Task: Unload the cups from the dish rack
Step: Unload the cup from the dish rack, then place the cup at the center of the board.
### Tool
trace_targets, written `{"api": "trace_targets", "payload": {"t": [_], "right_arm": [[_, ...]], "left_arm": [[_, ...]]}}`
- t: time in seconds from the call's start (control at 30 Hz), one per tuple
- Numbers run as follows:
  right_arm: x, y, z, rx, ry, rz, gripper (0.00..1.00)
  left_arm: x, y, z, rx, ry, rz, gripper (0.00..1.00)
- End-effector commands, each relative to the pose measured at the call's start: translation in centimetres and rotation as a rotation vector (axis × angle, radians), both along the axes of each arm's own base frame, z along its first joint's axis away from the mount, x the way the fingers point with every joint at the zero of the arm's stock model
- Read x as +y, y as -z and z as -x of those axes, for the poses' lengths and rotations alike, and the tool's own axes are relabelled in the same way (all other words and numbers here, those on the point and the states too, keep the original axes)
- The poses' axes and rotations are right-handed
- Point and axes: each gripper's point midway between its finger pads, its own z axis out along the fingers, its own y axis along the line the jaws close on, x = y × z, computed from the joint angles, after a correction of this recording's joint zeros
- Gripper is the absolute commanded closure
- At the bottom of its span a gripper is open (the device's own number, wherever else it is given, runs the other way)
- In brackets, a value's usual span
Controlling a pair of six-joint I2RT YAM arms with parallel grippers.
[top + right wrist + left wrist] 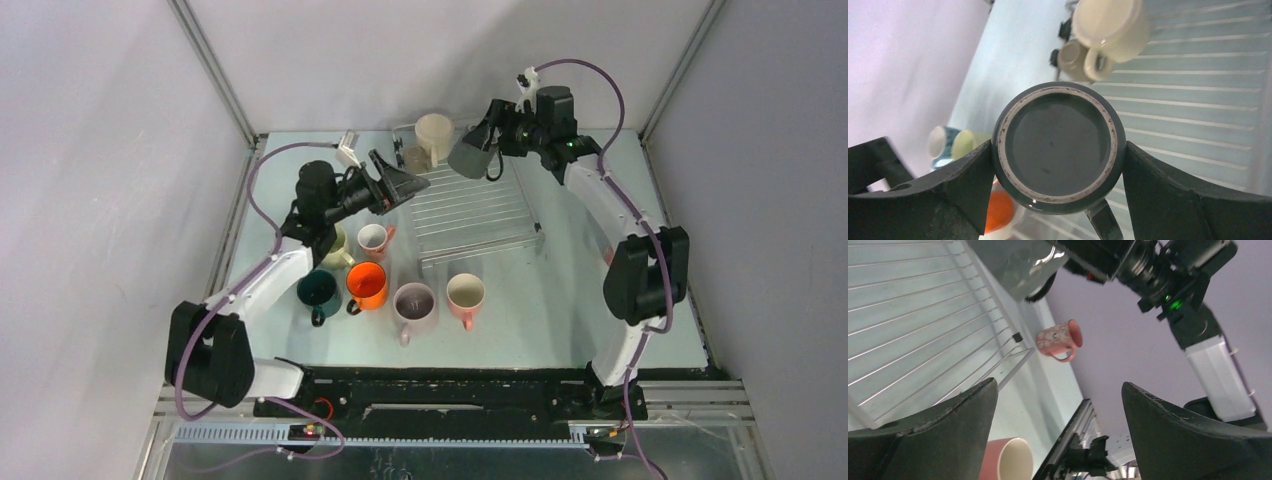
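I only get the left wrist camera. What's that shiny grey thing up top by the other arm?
Observer: A grey mug, clamped in the right gripper with its base towards the wrist, held above the dish rack.
Operator: Any mugs left in there?
Observer: A cream mug and a smaller beige one, at its far-left corner.
Operator: Where are the finished ones?
Observer: An orange mug stands upright among others, near the left arm.
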Motion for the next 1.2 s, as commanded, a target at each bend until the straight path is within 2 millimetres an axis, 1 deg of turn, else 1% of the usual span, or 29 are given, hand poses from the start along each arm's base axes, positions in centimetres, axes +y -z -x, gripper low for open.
{"api": "trace_targets", "payload": {"t": [0.0, 0.07, 0.1, 0.13, 0.27, 0.4, 0.47, 0.53, 0.63, 0.77, 0.87, 1.03, 1.13, 1.17], "right_arm": [[3.0, -6.9, 4.4, -0.043, -0.071, -0.195, 0.91], [3.7, -7.4, 5.8, -0.028, -0.089, -0.237, 0.92], [3.8, -8.1, 6.5, -0.029, -0.094, -0.260, 0.92], [4.0, -8.2, 7.1, -0.016, -0.097, -0.285, 0.92], [4.8, -9.4, 9.1, 0.003, -0.120, -0.350, 0.92], [5.5, -10.1, 10.3, 0.014, -0.143, -0.388, 0.92], [5.8, -10.0, 10.7, 0.035, -0.147, -0.405, 0.92], [6.0, -10.7, 10.9, 0.019, -0.153, -0.439, 0.93], [6.2, -10.9, 11.2, 0.031, -0.159, -0.482, 0.93], [6.7, -11.3, 11.8, 0.041, -0.170, -0.521, 0.93], [7.0, -11.3, 12.1, 0.051, -0.177, -0.551, 0.93], [7.2, -11.2, 12.7, 0.066, -0.185, -0.610, 0.93], [7.1, -11.2, 13.0, 0.072, -0.182, -0.648, 0.94], [7.1, -11.2, 13.1, 0.074, -0.179, -0.660, 0.94]], "left_arm": [[-1.4, -2.3, -0.2, -0.029, 0.007, 0.149, 0.00], [-1.8, -2.3, -0.6, -0.011, 0.005, 0.191, 0.00], [-2.0, -2.3, -0.7, 0.005, 0.004, 0.220, 0.01], [-2.1, -2.3, -0.8, 0.014, 0.003, 0.240, 0.02], [-2.5, -1.7, -1.2, 0.045, -0.007, 0.283, 0.04], [-2.6, -1.6, -1.2, 0.058, -0.012, 0.309, 0.07], [-2.6, -1.9, -1.4, 0.057, -0.016, 0.334, 0.09], [-2.6, -2.7, -1.4, 0.044, -0.009, 0.376, 0.11], [-2.5, -4.0, -1.3, 0.035, 0.004, 0.442, 0.17], [-2.5, -5.6, -0.9, 0.035, 0.029, 0.525, 0.27], [-2.6, -6.7, -0.6, 0.037, 0.055, 0.578, 0.35], [-3.0, -8.1, -0.2, 0.053, 0.099, 0.666, 0.52], [-3.0, -8.9, 0.2, 0.051, 0.119, 0.710, 0.64], [-3.0, -9.1, 0.2, 0.050, 0.122, 0.720, 0.71]]}}
